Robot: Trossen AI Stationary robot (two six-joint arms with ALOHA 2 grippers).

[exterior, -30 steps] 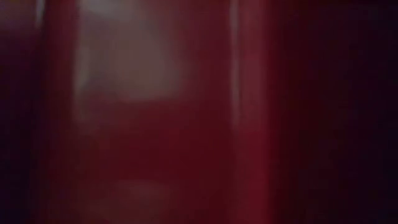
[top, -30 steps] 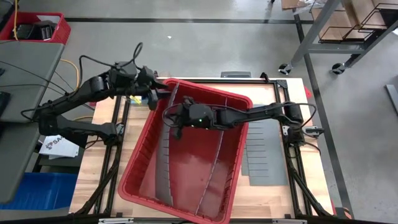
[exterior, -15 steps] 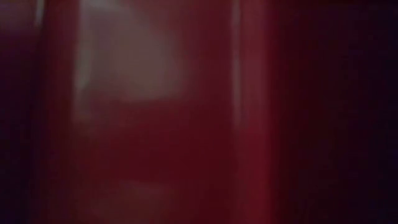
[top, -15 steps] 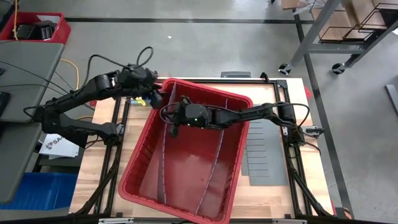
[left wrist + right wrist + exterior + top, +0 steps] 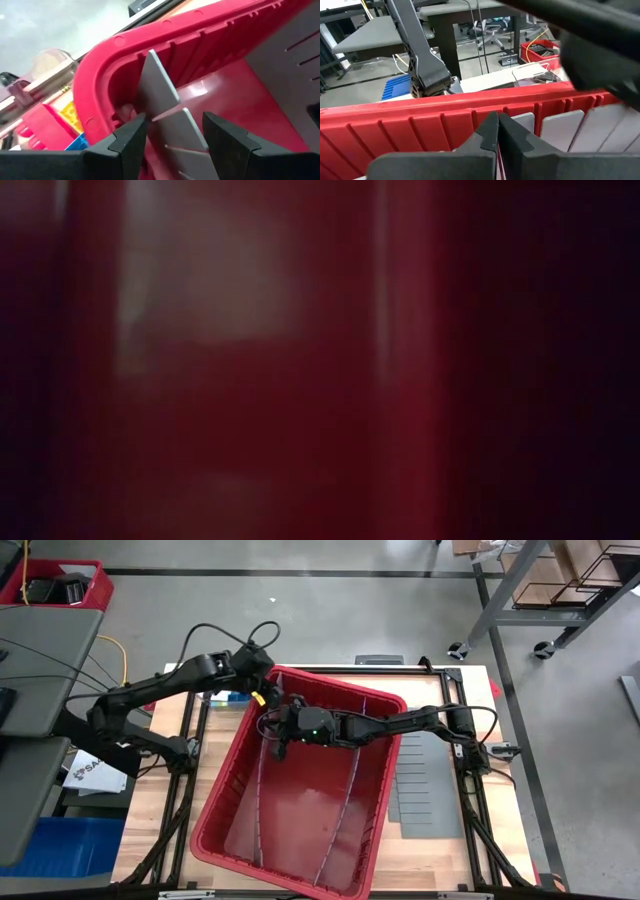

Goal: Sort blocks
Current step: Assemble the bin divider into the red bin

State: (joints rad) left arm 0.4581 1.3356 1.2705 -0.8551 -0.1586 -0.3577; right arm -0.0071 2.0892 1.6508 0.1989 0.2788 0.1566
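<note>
A yellow block (image 5: 70, 114) and a blue block (image 5: 79, 142) lie on the table just outside the big red bin's (image 5: 345, 687) far-left corner; they also show in the high view (image 5: 228, 696). My left gripper (image 5: 265, 700) is open over that corner. Its fingers stand on either side of the upper end of a grey divider (image 5: 160, 95) without touching it. My right gripper (image 5: 280, 740) is shut inside the bin near the same corner, facing the bin's wall (image 5: 395, 115). The bin's wall fills the low view. My right gripper (image 5: 497, 125) is shut high in the bin over a grey divider (image 5: 262, 790). The arm's own body hides its fingertips from above. I cannot tell whether it touches the divider.
The bin lies slantwise across the table, with a second grey divider (image 5: 345, 800) standing in it. Flat grey slotted sheets (image 5: 425, 780) lie on the table to the bin's right. Bare wood shows along the table's left edge (image 5: 150, 810).
My left gripper has gone toward the table's right edge, from beside the bin's far-left wall to over its corner.
</note>
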